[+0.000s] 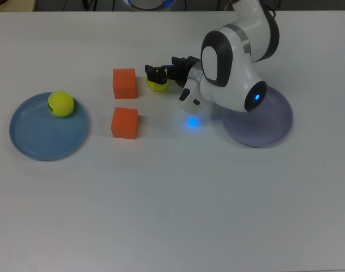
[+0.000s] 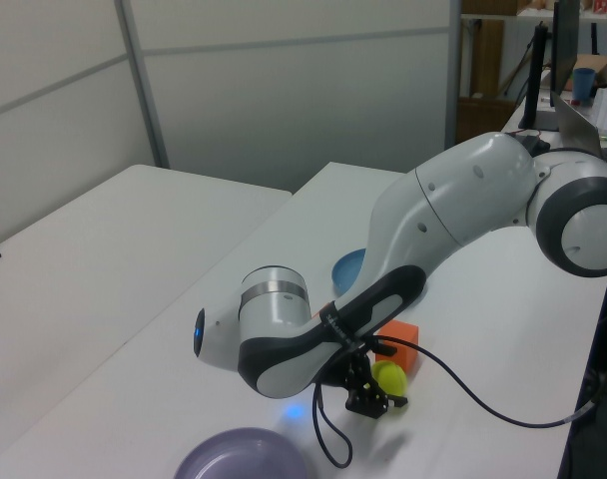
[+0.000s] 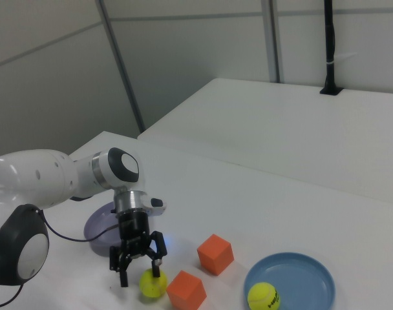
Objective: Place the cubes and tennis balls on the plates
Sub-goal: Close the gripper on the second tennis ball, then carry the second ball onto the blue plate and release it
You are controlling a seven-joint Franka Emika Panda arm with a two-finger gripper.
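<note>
On the light blue plate at the top view's left rests one tennis ball. Two orange cubes sit on the table to the right of that plate. A second tennis ball lies beside the upper cube. My gripper is open and low over this ball, fingers spread to either side of it. The right view shows the gripper just above the ball. The lavender plate holds nothing, and the arm hides part of it.
The arm's white body reaches in from the top view's upper edge, between the second ball and the lavender plate. A black cable loops down near the gripper in the left view. White table surface fills the lower half of the top view.
</note>
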